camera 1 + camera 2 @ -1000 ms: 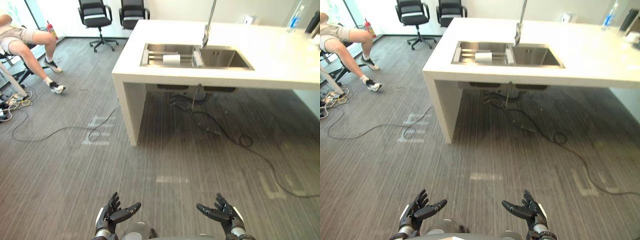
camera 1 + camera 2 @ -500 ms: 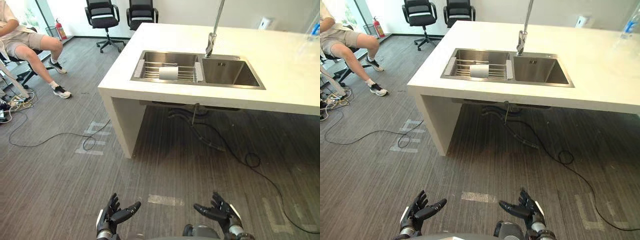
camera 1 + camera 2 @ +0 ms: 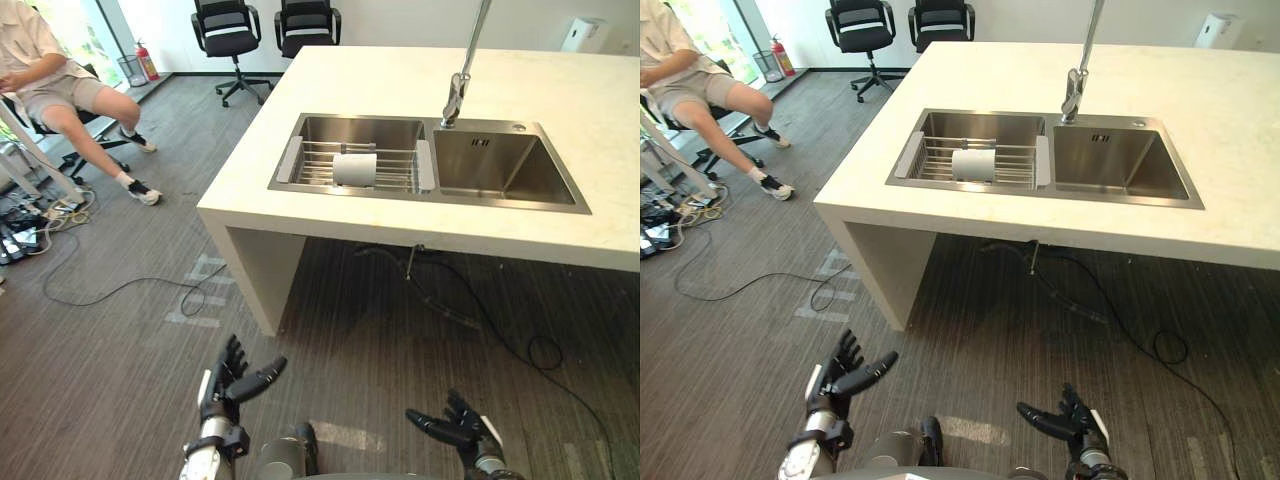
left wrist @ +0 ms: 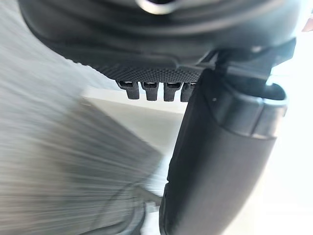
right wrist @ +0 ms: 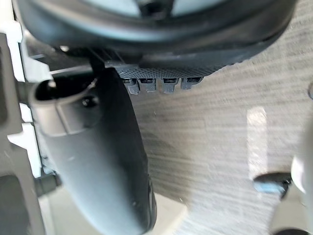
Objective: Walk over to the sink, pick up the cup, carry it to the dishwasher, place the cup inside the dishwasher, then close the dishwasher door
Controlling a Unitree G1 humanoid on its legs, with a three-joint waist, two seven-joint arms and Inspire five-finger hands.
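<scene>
A white cup (image 3: 354, 168) lies on its side on a wire rack in the left basin of a steel double sink (image 3: 515, 175), set in a white counter (image 3: 560, 90). A tall tap (image 3: 460, 85) stands between the basins. Both my hands hang low over the carpet, well short of the counter. My left hand (image 3: 232, 382) is open with fingers spread. My right hand (image 3: 455, 428) is also open and empty. The left wrist view shows its own thumb (image 4: 220, 161) straight, and the right wrist view shows its own thumb (image 5: 105, 156) likewise.
A person (image 3: 55, 85) sits on a chair at far left beside cables (image 3: 30, 230) on the floor. Two black office chairs (image 3: 265, 25) stand behind the counter. Cables (image 3: 470, 320) lie under the counter. A white box (image 3: 583, 33) sits at the counter's far right.
The camera has moved nearer the counter, so the sink and cup look bigger and lower. Both hands stay open and low; the left one sits slightly higher in view.
</scene>
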